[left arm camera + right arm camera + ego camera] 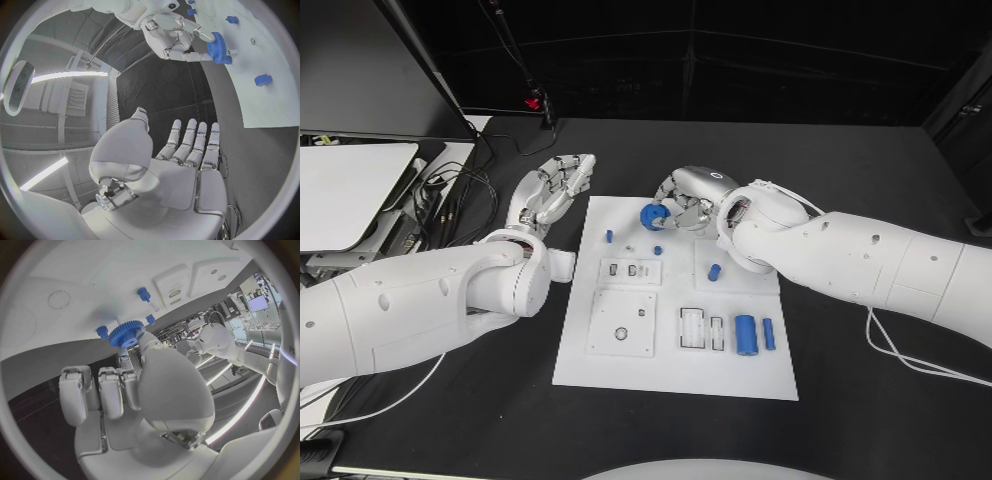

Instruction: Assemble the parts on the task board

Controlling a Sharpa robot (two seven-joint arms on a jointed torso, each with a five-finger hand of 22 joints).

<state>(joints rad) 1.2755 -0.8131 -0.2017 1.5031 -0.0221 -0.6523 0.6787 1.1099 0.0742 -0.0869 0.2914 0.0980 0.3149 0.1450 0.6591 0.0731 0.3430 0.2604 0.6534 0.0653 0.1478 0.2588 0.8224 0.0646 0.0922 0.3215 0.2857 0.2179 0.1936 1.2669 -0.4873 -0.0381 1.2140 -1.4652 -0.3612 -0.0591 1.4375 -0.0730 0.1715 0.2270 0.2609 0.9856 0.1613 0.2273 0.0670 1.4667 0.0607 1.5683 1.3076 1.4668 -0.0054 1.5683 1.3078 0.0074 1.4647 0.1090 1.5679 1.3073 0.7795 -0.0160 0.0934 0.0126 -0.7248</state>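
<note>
The right hand [692, 200] pinched a blue gear [652, 216] over the task board [678, 372]. The left hand [554, 190] lay beside the board, fingers extended, holding nothing. No writing was legible.

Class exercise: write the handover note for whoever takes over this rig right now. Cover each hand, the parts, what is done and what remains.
Right hand: holds the blue toothed plastic gear at the far end of the white task board.
Left hand: open, fingers straight, beside the board's far left corner, holding nothing.
Two blue cylinders lie loose near the board's right edge; small blue pegs stand upright on the board.
Done: gear picked up.
Left: seat the gear, place the cylinders.
</note>
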